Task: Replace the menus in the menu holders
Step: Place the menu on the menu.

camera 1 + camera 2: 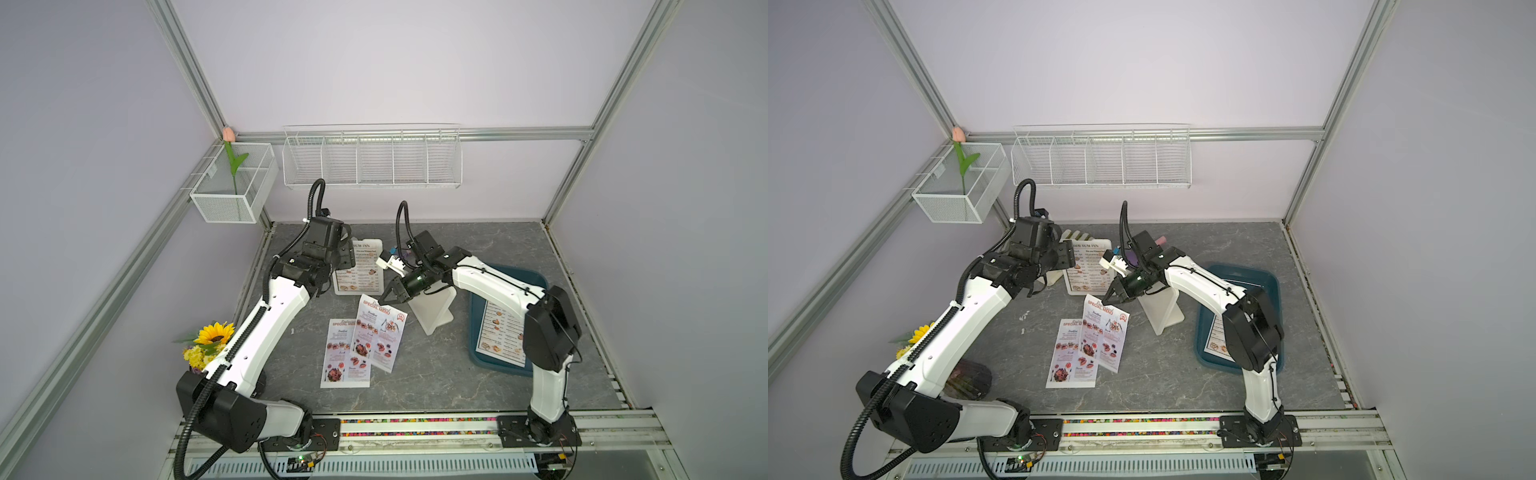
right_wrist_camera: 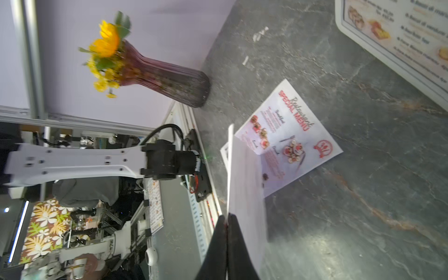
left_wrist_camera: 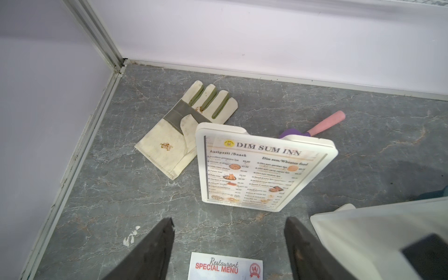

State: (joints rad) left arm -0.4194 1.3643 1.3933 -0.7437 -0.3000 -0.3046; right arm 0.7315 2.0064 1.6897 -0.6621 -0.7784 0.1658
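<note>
So: right gripper is pinched shut on the title end of one SPECIAL MENU sheet. That end is raised, and the sheet crosses askew over the second SPECIAL MENU sheet, which lies flat mid-bench. Can't tell if the held sheet's far end touches down.

Left gripper is spread wide w/ nothing in it, hovering in front of the filled holder at the back, which carries a DIM SUM INN sheet. Empty holder stands just beside the right gripper. The other DIM SUM INN sheet lies in the teal tray.

Handling, my read: paper is v. light, limp, prob slick on the stone, and creases easily. A shallow edge pinch near the middle of the short edge lets it hang straight for the slot. Holders look stiff but light, so likely to skid or tip; steady one at a side rim w/ the free gripper.
</note>
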